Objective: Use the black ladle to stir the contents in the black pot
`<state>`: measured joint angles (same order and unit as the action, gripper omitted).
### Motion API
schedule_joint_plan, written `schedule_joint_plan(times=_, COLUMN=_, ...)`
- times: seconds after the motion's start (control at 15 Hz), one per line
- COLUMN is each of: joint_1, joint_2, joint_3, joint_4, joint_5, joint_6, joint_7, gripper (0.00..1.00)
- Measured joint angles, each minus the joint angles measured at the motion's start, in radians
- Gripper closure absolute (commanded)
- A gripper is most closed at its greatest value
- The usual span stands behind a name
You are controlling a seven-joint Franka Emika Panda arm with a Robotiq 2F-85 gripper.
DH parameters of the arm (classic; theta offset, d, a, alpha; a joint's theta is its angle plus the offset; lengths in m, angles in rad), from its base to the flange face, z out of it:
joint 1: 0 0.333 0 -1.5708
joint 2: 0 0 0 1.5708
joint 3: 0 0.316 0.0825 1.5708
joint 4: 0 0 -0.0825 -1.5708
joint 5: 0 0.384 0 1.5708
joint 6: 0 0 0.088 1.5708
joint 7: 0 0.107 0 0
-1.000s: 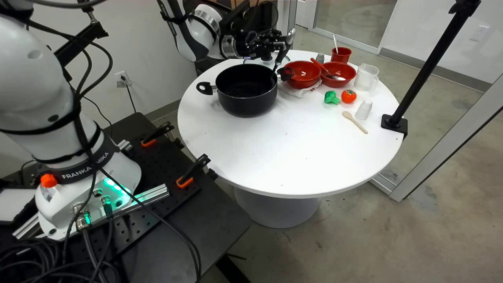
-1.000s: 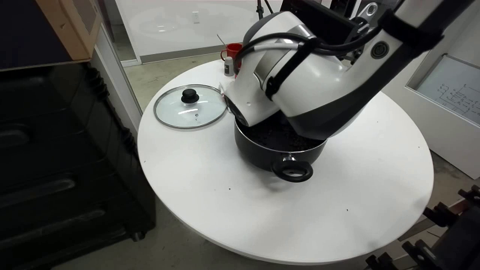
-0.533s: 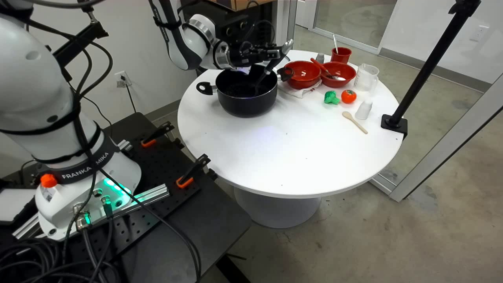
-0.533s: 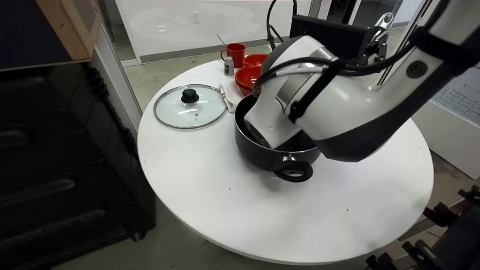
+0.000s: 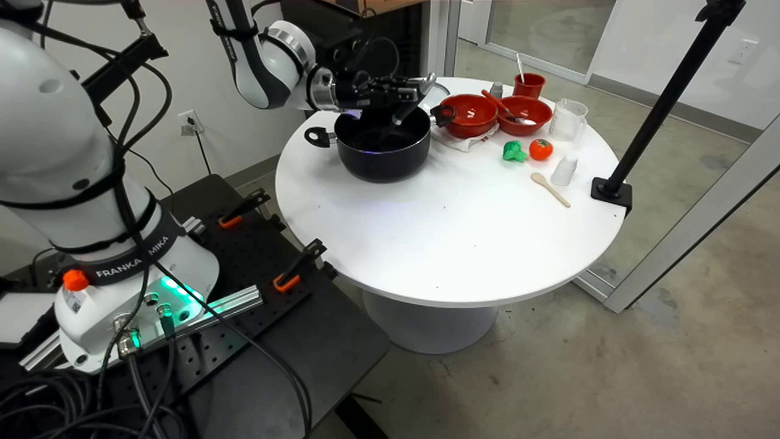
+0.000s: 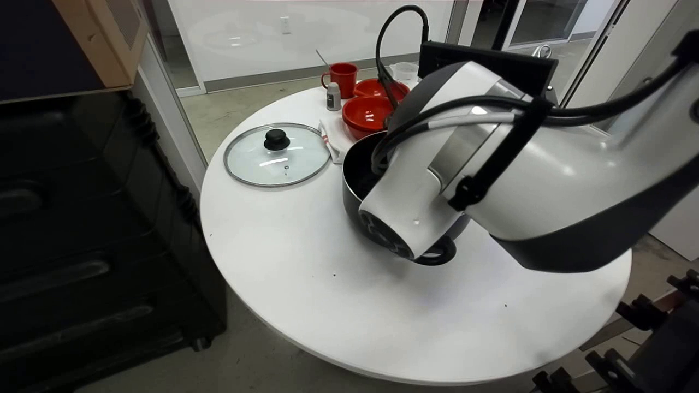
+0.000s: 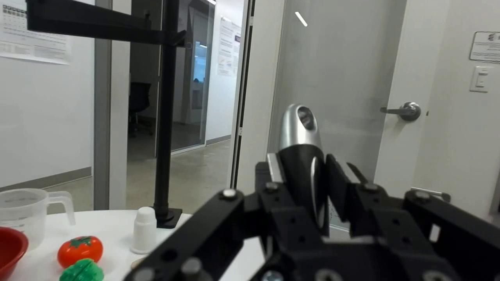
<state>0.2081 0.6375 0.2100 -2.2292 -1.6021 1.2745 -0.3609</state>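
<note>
The black pot (image 5: 381, 164) stands on the white table; it also shows in an exterior view (image 6: 350, 207), partly hidden by the arm. My gripper (image 5: 417, 91) is at the pot's far rim, shut on the dark handle of the black ladle (image 5: 407, 111). The ladle is tilted, its silver handle end up and its lower part inside the pot. The ladle's bowl is not clearly visible. In the wrist view my gripper (image 7: 302, 168) has its fingers on both sides of the ladle handle (image 7: 300, 164). The pot's contents are too dark to make out.
Red bowls (image 5: 469, 113) stand close beside the pot's handle, on a white towel (image 5: 466, 143). A glass lid (image 6: 251, 161) lies near the pot. A toy tomato (image 5: 540, 149), green broccoli (image 5: 514, 151), measuring cup (image 5: 568, 119), white shaker (image 5: 564, 171) and wooden spoon (image 5: 551, 190) lie farther off.
My gripper has moved with the ladle across the pot toward the robot's base side and a little lower. The ladle leans more, and its lower part has shifted inside the pot. The pot has not moved.
</note>
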Motion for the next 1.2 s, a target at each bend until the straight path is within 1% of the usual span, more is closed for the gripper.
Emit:
schedule_joint_plan(times=0.27, joint_1=0.005, joint_2=-0.002, joint_3=0.026, joint_4=-0.038, joint_5=-0.01, joint_6=0.036, joint_7=0.051, gripper=0.92)
schedule_joint_plan(times=0.67, joint_1=0.01, joint_2=0.004, joint_3=0.051, joint_4=-0.035, joint_5=-0.01, joint_6=0.081, joint_7=0.111, gripper=0.92)
schedule_joint_plan(times=1.0, joint_1=0.015, joint_2=0.028, joint_3=0.065, joint_4=0.034, joint_5=-0.005, joint_6=0.107, joint_7=0.207, gripper=0.92)
schedule_joint_plan(times=1.2, joint_1=0.007, joint_2=0.031, joint_3=0.065, joint_4=0.079, joint_5=0.028, joint_6=0.138, joint_7=0.198, gripper=0.92)
